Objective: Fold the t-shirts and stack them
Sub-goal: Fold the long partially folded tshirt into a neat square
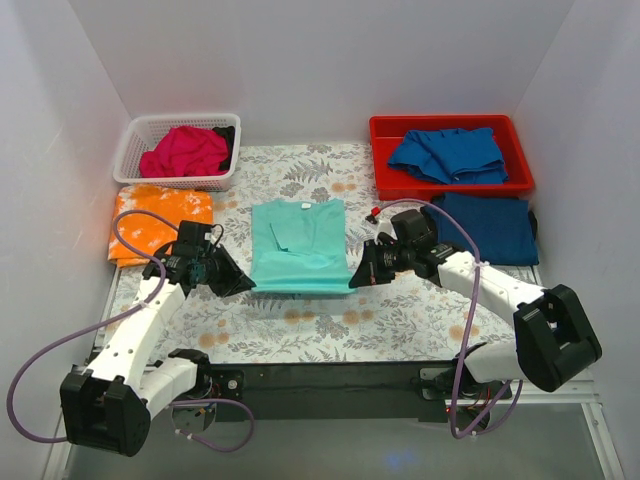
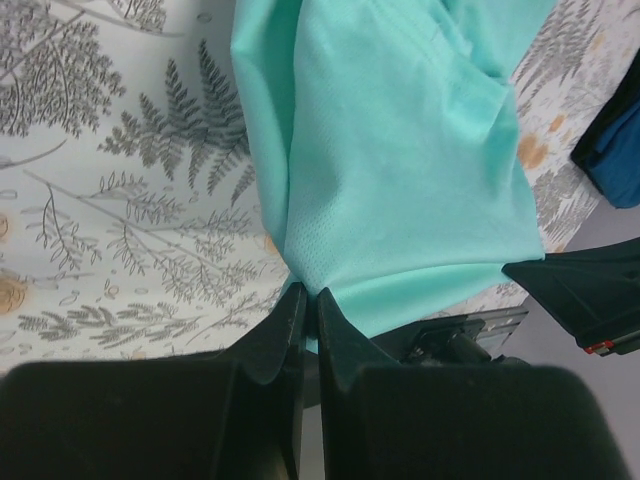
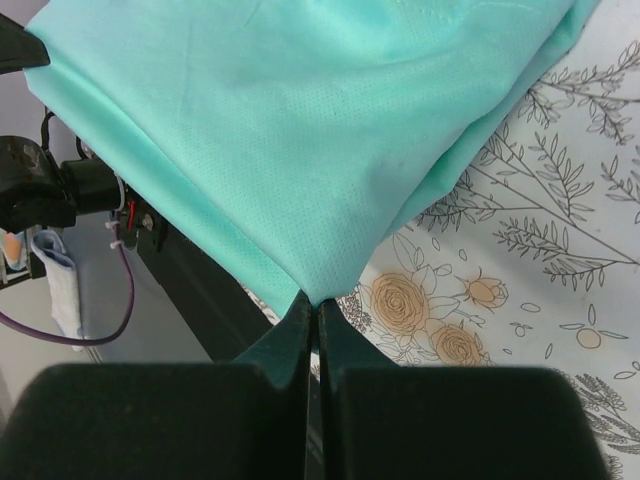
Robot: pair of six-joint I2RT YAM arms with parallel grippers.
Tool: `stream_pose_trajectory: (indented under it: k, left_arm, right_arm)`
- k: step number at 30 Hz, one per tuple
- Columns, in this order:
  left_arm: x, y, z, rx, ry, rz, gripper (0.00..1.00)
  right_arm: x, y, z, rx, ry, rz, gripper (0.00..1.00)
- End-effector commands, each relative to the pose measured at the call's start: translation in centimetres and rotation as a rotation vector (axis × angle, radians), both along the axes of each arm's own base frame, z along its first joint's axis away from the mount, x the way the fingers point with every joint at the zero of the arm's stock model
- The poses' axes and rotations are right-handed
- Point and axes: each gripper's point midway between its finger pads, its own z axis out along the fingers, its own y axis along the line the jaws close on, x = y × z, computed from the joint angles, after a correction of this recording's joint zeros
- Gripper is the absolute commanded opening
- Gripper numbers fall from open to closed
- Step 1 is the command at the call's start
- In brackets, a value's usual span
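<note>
Both arms stretch low and inward, left tool (image 1: 245,284) and right tool (image 1: 355,281) each pinched closed on a near corner of the mint-teal t-shirt (image 1: 300,245).

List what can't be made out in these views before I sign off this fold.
1. Left wrist view: the left hand hides how much of the plain mint-teal cloth t-shirt it has pinched. The right hand does likewise in the right wrist view.
2. Top view: the wall of the white lattice plastic basket hides the lower part of the magenta-pink cloth shirt. The dark item beside it is too small to identify.
</note>
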Motion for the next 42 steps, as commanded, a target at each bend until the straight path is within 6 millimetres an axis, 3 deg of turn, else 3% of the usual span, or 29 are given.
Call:
stream_pose_trajectory:
  k: [1, 12, 16, 20, 25, 31, 32, 34, 35, 36, 37, 39, 42]
  left_arm:
    - [-1.7, 1.4, -0.9, 0.064, 0.098, 0.049, 0.0]
    - [-1.0, 1.8, -0.4, 0.092, 0.098, 0.057, 0.0]
    - [1.6, 2.3, 1.6, 0.129, 0.018, 0.083, 0.0]
    - [5.2, 2.6, 4.9, 0.153, -0.095, 0.108, 0.0]
    - [8.9, 2.6, 6.1, 0.179, -0.156, 0.129, 0.0]
    - [13.0, 2.1, 4.9, 0.189, -0.153, 0.133, 0.0]
    - [13.7, 2.1, 3.8, 0.204, -0.132, 0.133, 0.0]
    - [15.2, 1.9, 3.7, 0.207, -0.159, 0.12, 0.0]
    - [15.8, 1.8, 3.2, 0.211, -0.151, 0.116, 0.0]
    - [16.6, 1.6, 2.1, 0.223, -0.136, 0.099, 0.0]
    - [17.6, 1.5, 2.2, 0.225, -0.145, 0.097, 0.0]
    - [19.0, 1.4, 0.6, 0.24, -0.122, 0.093, 0.0]
    - [20.9, 1.1, 0.3, 0.248, -0.128, 0.085, 0.0]
  right_arm:
    - [-1.3, -1.5, -1.8, -0.068, 0.059, -0.026, 0.01]
    - [-0.3, -0.7, -0.1, -0.046, 0.031, -0.02, 0.01]
    - [1.7, -0.1, 1.8, -0.04, -0.031, -0.039, 0.01]
    - [4.0, 0.8, 3.7, -0.038, -0.089, -0.05, 0.01]
    - [7.2, 2.3, 6.0, -0.031, -0.165, -0.061, 0.01]
    - [11.2, 3.0, 5.6, -0.075, -0.195, -0.087, 0.01]
    - [12.2, 3.3, 5.5, -0.082, -0.199, -0.092, 0.01]
    - [13.7, 3.4, 4.7, -0.098, -0.189, -0.107, 0.01]
    - [14.5, 3.8, 5.5, -0.085, -0.206, -0.108, 0.01]
    - [15.0, 4.0, 5.5, -0.082, -0.202, -0.113, 0.01]
    - [15.6, 4.0, 4.7, -0.094, -0.186, -0.119, 0.01]
    - [16.8, 4.5, 5.2, -0.083, -0.2, -0.125, 0.01]
    - [18.7, 4.5, 4.2, -0.095, -0.187, -0.143, 0.01]
